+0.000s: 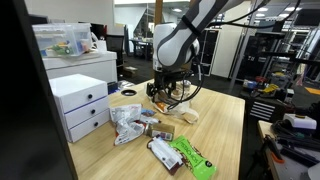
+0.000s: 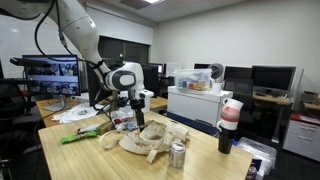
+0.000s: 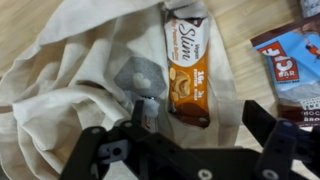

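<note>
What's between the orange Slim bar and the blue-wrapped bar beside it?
Wrist view: only cloth bag and a sliver of wooden table separate the orange Slim bar from the blue-wrapped bar.

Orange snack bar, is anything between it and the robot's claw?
No, nothing visible. In the wrist view the orange snack bar lies bare on top of the cream cloth bag, and the gripper hangs open just over it with only air between.

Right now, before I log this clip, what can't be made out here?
Wrist view: blue bar cut off by the right edge; its name reads only partly.
Wrist view: fine print on the orange bar is blurred.
Exterior view: wrappers too small to read.
Exterior view: gripper too small to tell whether it touches the cloth bag.
</note>
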`<state>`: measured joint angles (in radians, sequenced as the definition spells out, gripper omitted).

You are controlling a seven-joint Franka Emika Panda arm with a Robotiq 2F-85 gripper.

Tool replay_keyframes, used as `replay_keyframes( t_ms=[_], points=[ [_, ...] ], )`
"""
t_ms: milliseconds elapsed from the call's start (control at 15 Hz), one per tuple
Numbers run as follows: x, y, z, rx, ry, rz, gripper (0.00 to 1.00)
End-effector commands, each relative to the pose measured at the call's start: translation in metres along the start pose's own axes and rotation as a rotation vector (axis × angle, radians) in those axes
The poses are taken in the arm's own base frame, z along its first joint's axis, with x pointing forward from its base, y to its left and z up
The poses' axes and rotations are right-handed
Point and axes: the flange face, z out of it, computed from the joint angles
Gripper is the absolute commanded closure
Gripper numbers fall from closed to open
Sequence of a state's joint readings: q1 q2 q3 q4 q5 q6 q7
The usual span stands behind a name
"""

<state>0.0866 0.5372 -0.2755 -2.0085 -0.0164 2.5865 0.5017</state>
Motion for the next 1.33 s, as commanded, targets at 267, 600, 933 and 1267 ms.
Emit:
replay_keyframes(
  t_ms=[267,600,933,1267],
  points=[
    [-0.009,-0.014,-0.001,-0.015,0.007,-0.006,0.04],
    [-0.015,-0.008,0.015,-0.080,-0.045,0.011,0.03],
    [-0.018,-0.006,0.027,-0.116,-0.075,0.023,0.13],
    [-0.017,-0.006,0.031,-0.141,-0.081,0.010,0.11]
  ],
)
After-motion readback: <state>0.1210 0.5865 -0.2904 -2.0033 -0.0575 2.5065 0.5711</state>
